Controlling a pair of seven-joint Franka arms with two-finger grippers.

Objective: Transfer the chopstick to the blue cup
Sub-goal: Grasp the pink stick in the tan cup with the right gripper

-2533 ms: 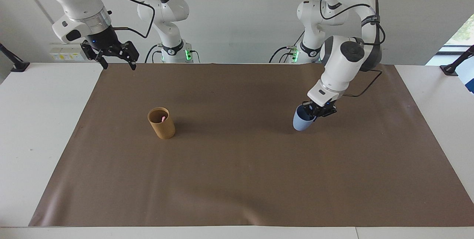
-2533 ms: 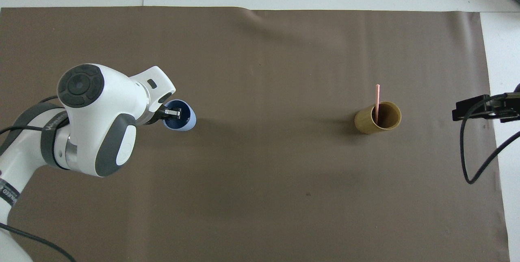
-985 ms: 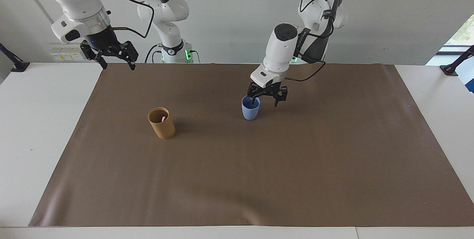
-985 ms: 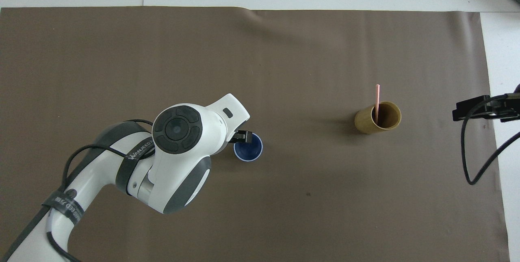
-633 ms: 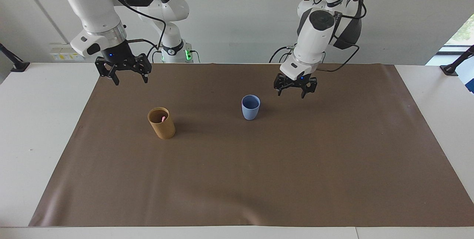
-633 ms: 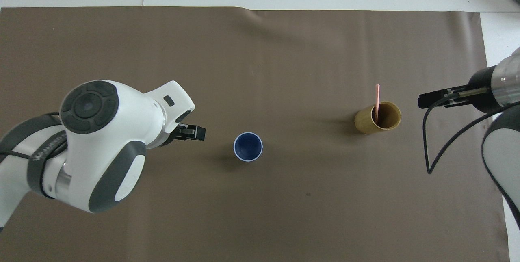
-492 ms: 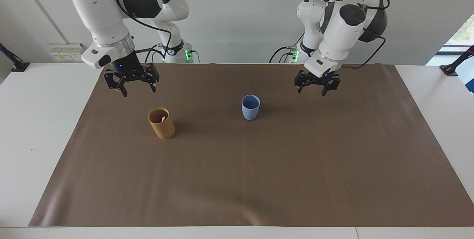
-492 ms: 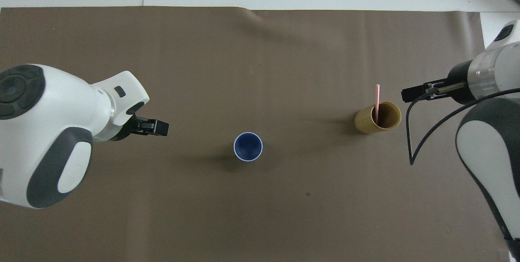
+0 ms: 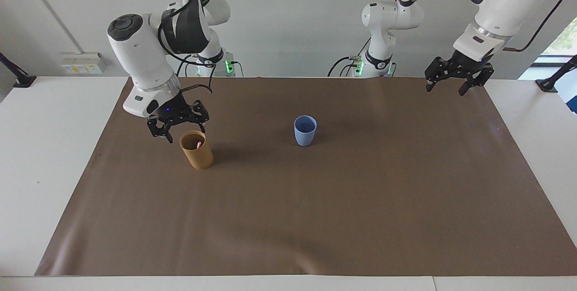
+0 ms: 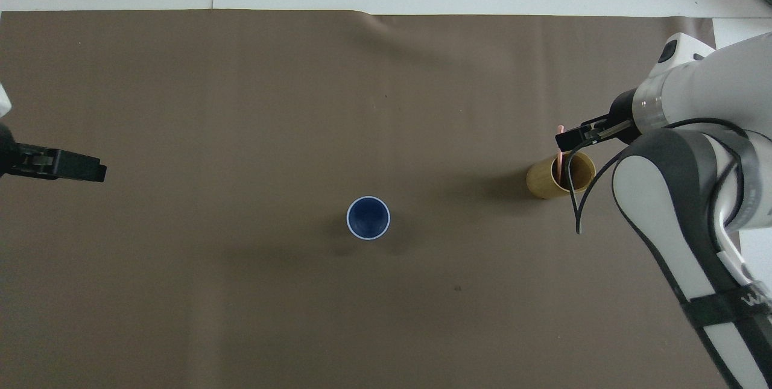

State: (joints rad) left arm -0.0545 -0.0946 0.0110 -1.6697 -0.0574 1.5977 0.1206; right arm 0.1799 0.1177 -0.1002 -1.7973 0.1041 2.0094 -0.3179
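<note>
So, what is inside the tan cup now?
A thin pink chopstick stands in the tan cup, its tip rising above the rim. The cup wall hides its lower end. The open right gripper is just above the rim and holds nothing.

The left tool point(image 9: 454, 84) set the blue cup point(image 9: 305, 130) mid-frame and withdrew to the upper right; the right tool point(image 9: 179, 124) descended to the tan cup point(image 9: 196, 150).
</note>
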